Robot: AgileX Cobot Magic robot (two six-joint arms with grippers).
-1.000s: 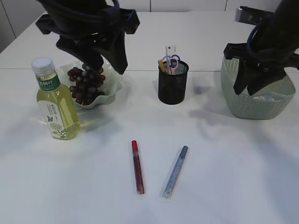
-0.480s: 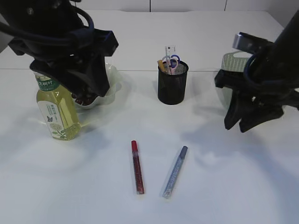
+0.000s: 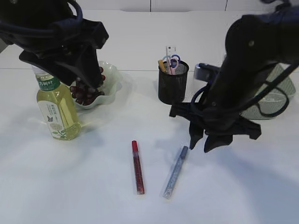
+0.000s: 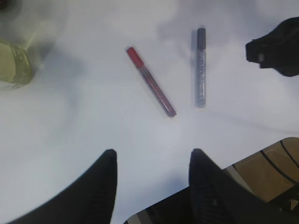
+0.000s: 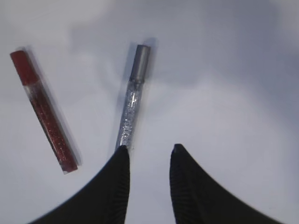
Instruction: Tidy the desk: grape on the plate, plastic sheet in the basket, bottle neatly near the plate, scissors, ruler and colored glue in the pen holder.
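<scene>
Exterior: White desk (image 3: 70, 186); my right gripper (image 3: 212, 143) hangs beside the silver glue stick (image 3: 175, 172), red glue stick (image 3: 137, 167) just left, pen holder (image 3: 172, 84) behind.
Left wrist: Left gripper (image 4: 152, 186) parted, empty, above bare desk.
Right wrist: Jaws apart, empty; I judge they must shift left to straddle the silver tube before closing.

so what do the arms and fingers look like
Both arms are black. The right arm is bulky and rounded, with dark cables looped beside it and a small pale block on its wrist. The left arm is angular, with a cable. The fingers are black, ribbed and tapered.
</scene>
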